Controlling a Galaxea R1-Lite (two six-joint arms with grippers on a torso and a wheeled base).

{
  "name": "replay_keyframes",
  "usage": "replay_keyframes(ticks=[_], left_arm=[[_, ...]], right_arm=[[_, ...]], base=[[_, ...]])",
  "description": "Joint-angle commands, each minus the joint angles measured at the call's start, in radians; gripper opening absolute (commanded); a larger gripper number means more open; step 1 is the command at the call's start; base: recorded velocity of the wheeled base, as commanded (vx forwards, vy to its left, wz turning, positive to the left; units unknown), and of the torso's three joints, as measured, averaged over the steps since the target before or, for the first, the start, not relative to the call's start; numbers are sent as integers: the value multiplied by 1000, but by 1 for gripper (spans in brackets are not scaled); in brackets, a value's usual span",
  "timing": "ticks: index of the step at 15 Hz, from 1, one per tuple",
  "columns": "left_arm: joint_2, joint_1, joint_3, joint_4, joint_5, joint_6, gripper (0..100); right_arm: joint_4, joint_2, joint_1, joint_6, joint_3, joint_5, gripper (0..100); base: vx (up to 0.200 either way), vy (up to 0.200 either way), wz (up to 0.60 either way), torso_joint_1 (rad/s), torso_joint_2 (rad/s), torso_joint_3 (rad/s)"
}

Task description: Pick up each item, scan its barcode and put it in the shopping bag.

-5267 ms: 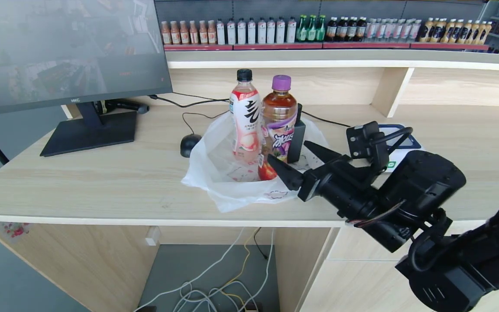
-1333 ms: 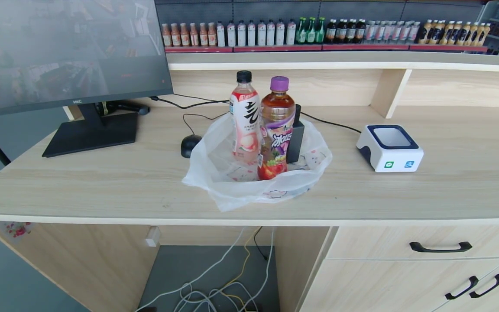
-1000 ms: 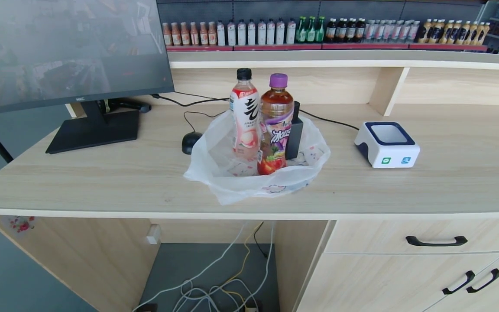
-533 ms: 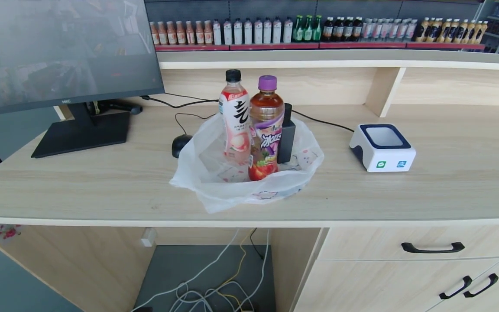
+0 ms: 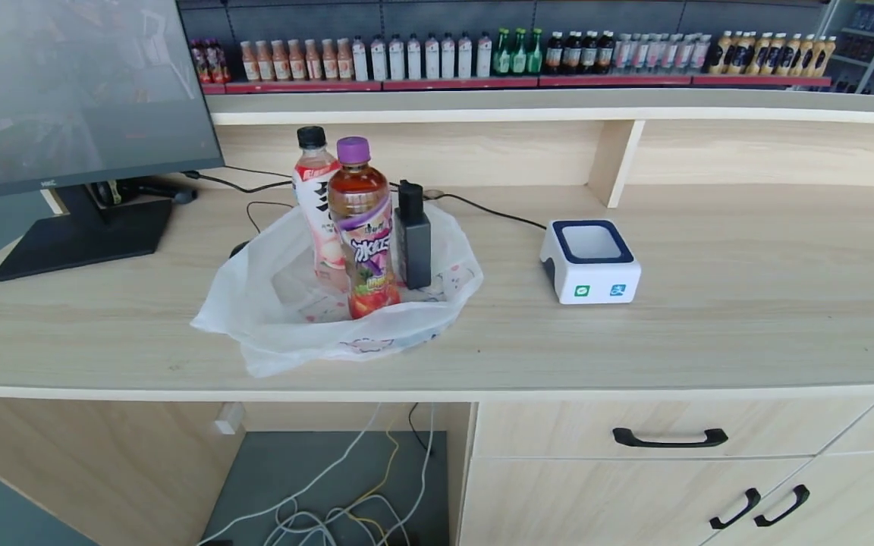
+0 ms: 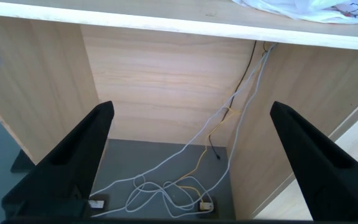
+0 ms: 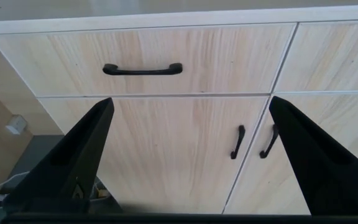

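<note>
Pale wood cabinet fronts below the counter [image 5: 634,341] are faced by both wrist views. The left gripper [image 6: 190,106] is held before the open bay under the worktop, its fingers spread wide with nothing between them. Loose cables [image 6: 179,186] lie on the bay floor beyond. The right gripper [image 7: 190,99] is likewise spread wide and bare, and is held before a drawer handle [image 7: 143,69].

On the worktop the shopping bag [image 5: 285,334] is slumped open. Within it a purple-capped bottle [image 5: 365,227] stands upright at the front, with a black-capped bottle [image 5: 315,205] close behind it. A dark upright item [image 5: 413,243] is set just beside them on the robot's right, and what it is cannot be told. The white scanner [image 5: 590,262] stands apart from the bag, farther to the right, with its window facing up. Farther back, a monitor [image 5: 65,83] is placed at the left, and a shelf of drinks [image 5: 520,53] runs along the rear wall.

Bagging is judged done for the items shown, so the task is judged at or near its end. Both grippers are well apart from the bag, level with the counter edge. Should another item be offered, an arm would have to be raised above that edge and closed on the item. Its barcode would then be turned to the scanner window before bagging.
</note>
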Motion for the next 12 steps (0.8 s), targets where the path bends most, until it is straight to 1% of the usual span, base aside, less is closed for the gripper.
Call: replay_keyframes(ticks=[1,7,12], left_arm=[[0,0,0,0,0,0,100],[0,0,0,0,0,0,100],[0,0,0,0,0,-2,100]], right_arm=[[0,0,1,-7,0,1,100],[0,0,1,-4,0,1,100],[0,0,1,-2,0,1,100]], base=[[0,-200,0,2,7,7],[0,-200,0,2,2,1],[0,0,0,0,0,0]])
